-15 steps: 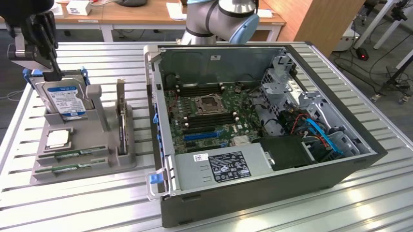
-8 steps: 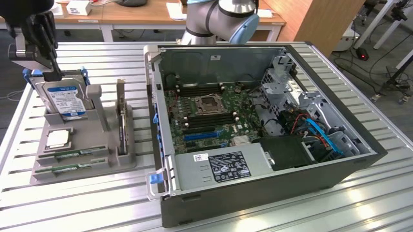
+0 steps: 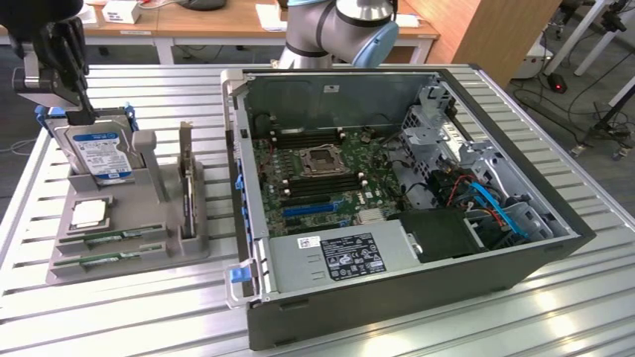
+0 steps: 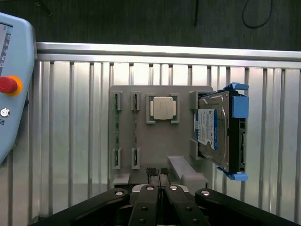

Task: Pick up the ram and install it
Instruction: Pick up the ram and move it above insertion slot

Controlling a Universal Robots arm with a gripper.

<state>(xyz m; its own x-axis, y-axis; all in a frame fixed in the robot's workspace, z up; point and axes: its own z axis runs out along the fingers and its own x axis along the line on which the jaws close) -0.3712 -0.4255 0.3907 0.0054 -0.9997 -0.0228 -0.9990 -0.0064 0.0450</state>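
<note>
In the exterior view, the gripper (image 3: 79, 113) hung empty with its fingers pressed together, above the grey holder, to one side of the hard drive (image 3: 97, 152) standing in it. The ram (image 3: 111, 238), judged to be the nearer of two green sticks, lay in its slot well below the gripper and well apart from it, at the holder's end opposite the hard drive, with the second stick (image 3: 100, 259) just beyond. The step in hand appeared to be the approach. A sound grasp called for the fingers centred over the ram's thin upper edge, square to its long sides and clear of the end clips. The hard drive beside the gripper was the nearest obstruction, and the open computer case (image 3: 397, 186) stood well off to one side. In the wrist view, the closed fingertips (image 4: 151, 171) pointed toward the holder. The ram (image 4: 136, 131) stood on edge to the left of them, and the second stick (image 4: 116, 131) lay just right of it. A processor (image 4: 162, 108) sat between the ram and the hard drive. A teach pendant (image 4: 14, 84) rested far aside on the slatted table (image 4: 70, 117).
</note>
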